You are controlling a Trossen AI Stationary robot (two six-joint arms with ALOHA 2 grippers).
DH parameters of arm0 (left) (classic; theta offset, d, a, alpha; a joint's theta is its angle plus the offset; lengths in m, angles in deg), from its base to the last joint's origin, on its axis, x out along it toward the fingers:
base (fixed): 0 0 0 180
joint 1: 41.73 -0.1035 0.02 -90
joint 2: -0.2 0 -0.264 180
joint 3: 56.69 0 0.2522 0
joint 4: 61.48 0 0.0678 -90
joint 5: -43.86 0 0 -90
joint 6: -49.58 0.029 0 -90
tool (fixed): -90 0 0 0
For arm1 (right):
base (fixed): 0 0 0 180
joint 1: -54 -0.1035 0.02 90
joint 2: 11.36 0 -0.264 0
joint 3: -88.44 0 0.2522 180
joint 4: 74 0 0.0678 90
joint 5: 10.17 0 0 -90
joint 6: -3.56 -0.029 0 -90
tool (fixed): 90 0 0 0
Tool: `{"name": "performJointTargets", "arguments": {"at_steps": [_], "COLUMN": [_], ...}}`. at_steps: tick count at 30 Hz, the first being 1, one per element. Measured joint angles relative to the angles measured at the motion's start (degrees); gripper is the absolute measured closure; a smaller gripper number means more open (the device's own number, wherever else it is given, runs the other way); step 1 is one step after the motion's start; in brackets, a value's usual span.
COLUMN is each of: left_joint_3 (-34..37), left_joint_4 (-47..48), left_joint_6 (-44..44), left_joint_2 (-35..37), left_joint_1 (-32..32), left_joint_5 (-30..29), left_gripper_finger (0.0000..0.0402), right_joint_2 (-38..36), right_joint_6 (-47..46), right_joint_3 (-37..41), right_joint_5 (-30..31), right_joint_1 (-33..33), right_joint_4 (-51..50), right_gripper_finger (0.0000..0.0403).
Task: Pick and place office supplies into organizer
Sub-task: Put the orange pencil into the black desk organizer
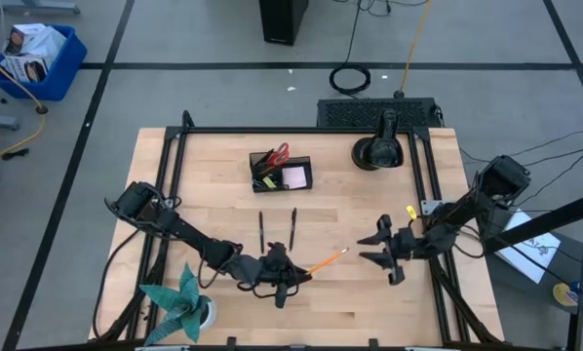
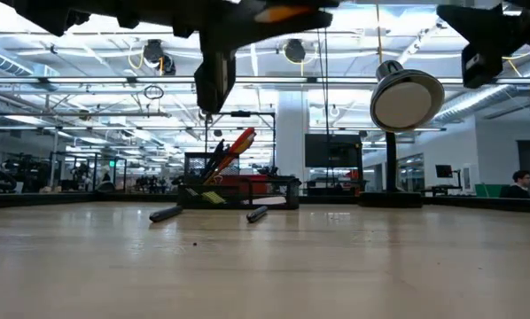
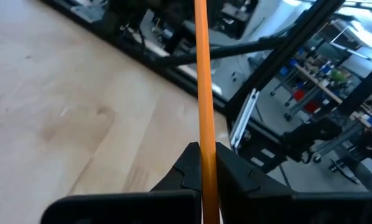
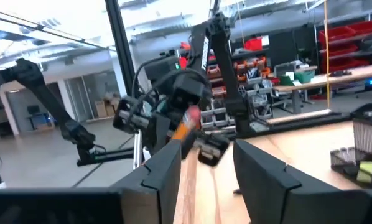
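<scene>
Left gripper (image 1: pixel 293 280) clenching an orange pencil (image 1: pixel 328 260) near the front middle of the table (image 1: pixel 369 312), right gripper (image 1: pixel 381 252) hanging released just to its right.

Gripping the pencil between the closed left fingers (image 3: pixel 189 163), shaft (image 3: pixel 203 93) running straight out past the tips and pointing right toward the other arm. Holding it off the wood, seen from table height as an orange streak (image 2: pixel 283 12) up high. Facing it with the right fingers (image 4: pixel 167 165) spread apart, nothing between them, pencil tip (image 4: pixel 187 124) showing in the gap ahead. Lying loose on the table centre: two black pens (image 1: pixel 277 229), side by side. Sitting farther back, the black organizer (image 1: pixel 281 174), already carrying red-handled scissors (image 1: pixel 277 154) and a pink sticky-note pad (image 1: pixel 294 176). Standing at the near left corner, a teal paper plant (image 1: pixel 179 305).
</scene>
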Motion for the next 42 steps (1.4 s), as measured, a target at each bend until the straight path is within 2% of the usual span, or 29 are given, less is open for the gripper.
{"name": "performJointTargets", "arguments": {"at_steps": [3,8,13,19,22,25,31,37,42], "left_joint_3": [0.0,0.0,0.0,0.0,0.0,0.0,0.0,0.0,0.0], "left_joint_4": [-1.7,-3.9,-4.0,-5.2,-5.8,-5.7,-5.9,-6.1,-6.2], "left_joint_6": [1.2,2.0,1.2,1.3,1.4,1.4,1.3,1.3,1.1], "left_joint_2": [0.0,0.0,0.0,0.0,0.0,0.0,0.0,0.0,0.0], "left_joint_1": [-0.1,-1.0,-0.9,-0.9,-0.9,-0.9,-0.9,-0.9,-0.8], "left_joint_5": [-0.9,-0.9,-0.6,-0.3,0.2,0.2,0.2,0.3,0.4], "left_gripper_finger": [0.0393,0.0383,0.0393,0.0378,0.0385,0.0393,0.0376,0.0393,0.0372], "right_joint_2": [0.0,0.0,0.0,0.0,0.0,0.1,0.0,0.1,0.0], "right_joint_6": [-2.3,-5.2,-8.3,-9.2,-10.0,-10.0,-9.7,-10.3,-10.5], "right_joint_3": [0.9,-0.2,-2.5,-3.6,-4.2,-5.5,-9.2,-10.3,-10.3], "right_joint_5": [-0.2,-10.7,-12.2,-12.2,-12.2,-13.5,-14.5,-18.3,-18.3], "right_joint_1": [0.3,1.9,3.5,5.9,6.9,7.9,10.7,13.1,14.0], "right_joint_4": [-0.1,0.0,-2.4,-4.9,-5.8,-7.1,-11.9,-11.6,-11.2], "right_gripper_finger": [0.0267,0.0253,0.0221,0.0175,0.0165,0.0165,0.0177,0.0180,0.0197]}}
